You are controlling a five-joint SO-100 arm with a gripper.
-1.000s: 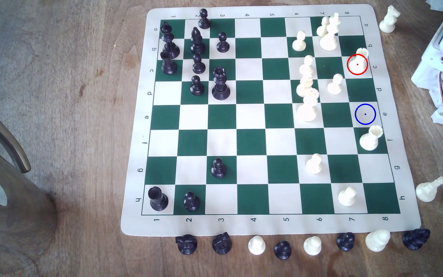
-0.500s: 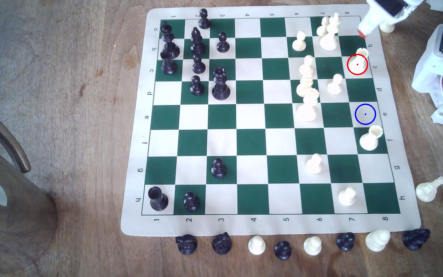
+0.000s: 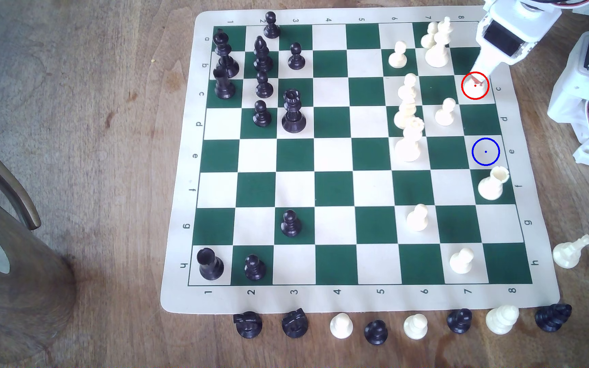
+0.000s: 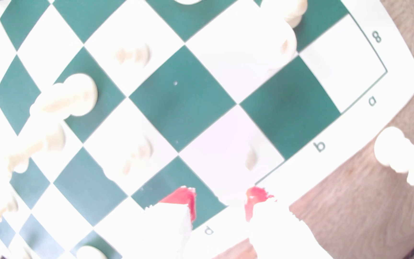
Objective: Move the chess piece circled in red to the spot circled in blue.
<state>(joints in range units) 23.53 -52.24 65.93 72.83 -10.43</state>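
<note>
Since half a second ago, the gripper [image 3: 474, 78] has been descending from the board's corner by file 8 and is now sitting directly over the red-ringed square, its red-tipped fingers [image 4: 184, 199] standing spread with a clear gap between them. Beneath it, the rook circled in red [image 3: 472, 86] is standing on its cream square in row c, its top hidden by the gripper in the exterior view and washed out to a faint shape [image 4: 250, 157] just ahead of the fingertips in the wrist view; whether the fingers are touching it cannot be told. Two rows from the gripper along file 8, the blue-ringed square [image 3: 485, 151] is lying bare, and just past it the second cream rook [image 3: 493, 184] is standing upright. Beside the gripper toward the exterior view's left, a cream pawn [image 3: 445, 112] is occupying the next file. Behind the gripper, off the chess mat [image 3: 357, 14], a cream knight [image 4: 402, 155] is resting on the wooden table [image 3: 73, 141].
</note>
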